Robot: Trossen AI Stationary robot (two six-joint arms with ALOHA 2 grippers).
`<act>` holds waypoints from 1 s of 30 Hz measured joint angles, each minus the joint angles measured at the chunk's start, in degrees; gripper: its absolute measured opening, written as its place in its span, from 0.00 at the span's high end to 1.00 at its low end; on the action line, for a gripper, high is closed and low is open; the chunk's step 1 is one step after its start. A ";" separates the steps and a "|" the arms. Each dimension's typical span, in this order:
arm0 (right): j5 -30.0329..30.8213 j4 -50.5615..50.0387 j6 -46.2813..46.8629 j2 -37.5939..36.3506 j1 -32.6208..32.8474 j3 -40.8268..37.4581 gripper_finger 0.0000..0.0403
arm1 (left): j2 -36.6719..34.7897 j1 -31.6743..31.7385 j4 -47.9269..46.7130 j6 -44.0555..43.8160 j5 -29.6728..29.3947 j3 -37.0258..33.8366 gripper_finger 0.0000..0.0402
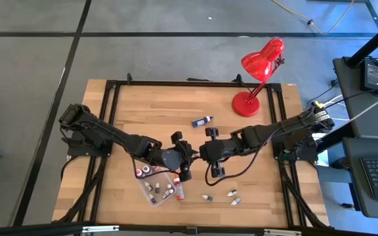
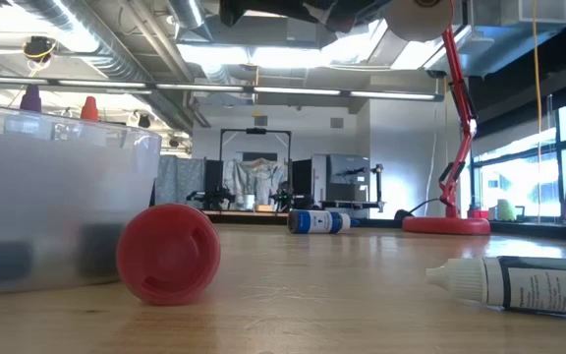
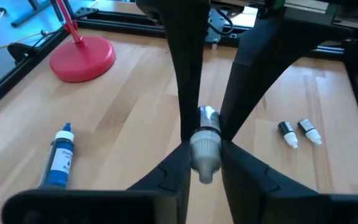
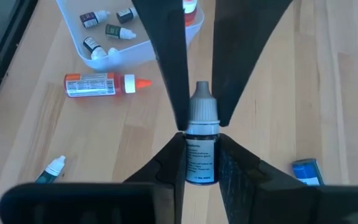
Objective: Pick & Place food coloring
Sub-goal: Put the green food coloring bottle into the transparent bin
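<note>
Mid-table handover. Clear plastic tray [image 1: 151, 197], near the table's front edge, already holds several bottles. Right gripper [image 4: 199, 124] is clamped on a grey-capped dropper bottle [image 4: 201, 151]; left gripper [image 3: 205, 140] grasps its capped end. Next, probably, the right lets go.

L pincer [image 1: 188, 157], R pincer [image 1: 202, 152] both clamped, mid-table
</note>
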 joint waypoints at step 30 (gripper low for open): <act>-3.47 -7.74 0.24 -0.03 0.79 -7.37 0.40 | -0.01 -3.02 -10.46 -10.84 10.15 0.00 0.86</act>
